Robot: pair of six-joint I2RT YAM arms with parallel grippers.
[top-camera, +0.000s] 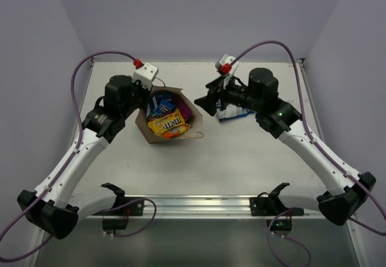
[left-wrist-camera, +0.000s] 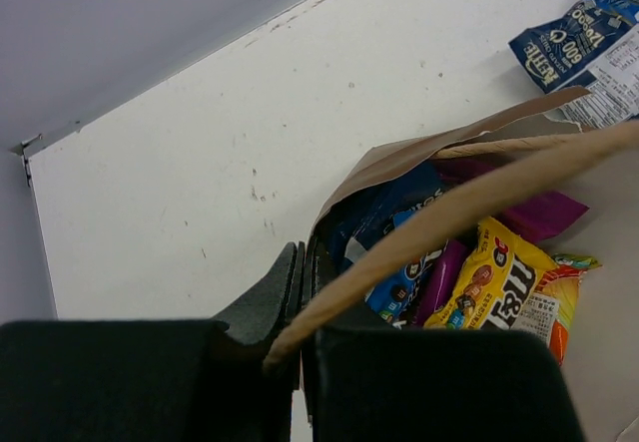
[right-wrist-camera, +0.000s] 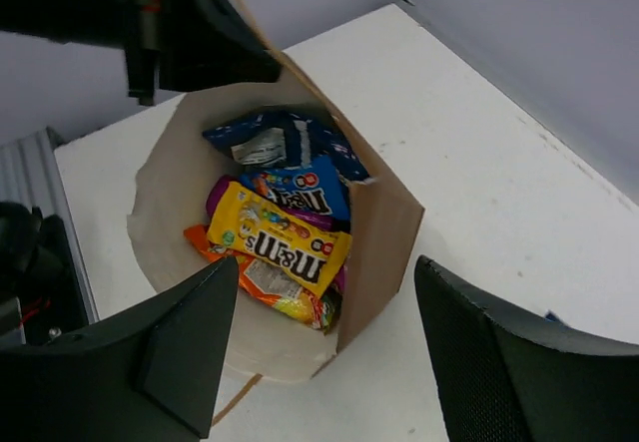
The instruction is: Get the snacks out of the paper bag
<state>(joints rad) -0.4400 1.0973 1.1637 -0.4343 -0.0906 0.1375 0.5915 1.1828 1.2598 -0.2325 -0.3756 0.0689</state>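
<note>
Near the middle of the table (top-camera: pixel 241 158) sits the paper bag (right-wrist-camera: pixel 384 232), its mouth gaping wide. The left gripper (left-wrist-camera: pixel 303 272) is clenched on the bag's far-left rim and paper handle. The right gripper (right-wrist-camera: pixel 326 267) hangs just right of the mouth with its jaws spread and nothing between them. On top of the pile inside lies a yellow packet (right-wrist-camera: pixel 280 244) printed "m&m's", with a blue m&m's packet (right-wrist-camera: pixel 300 191) behind it, an orange packet (right-wrist-camera: pixel 262 287) beneath it and a magenta pouch (left-wrist-camera: pixel 544 215) alongside. On the table right of the bag lies a blue chip bag (left-wrist-camera: pixel 571 31) reading "KETTLE".
</note>
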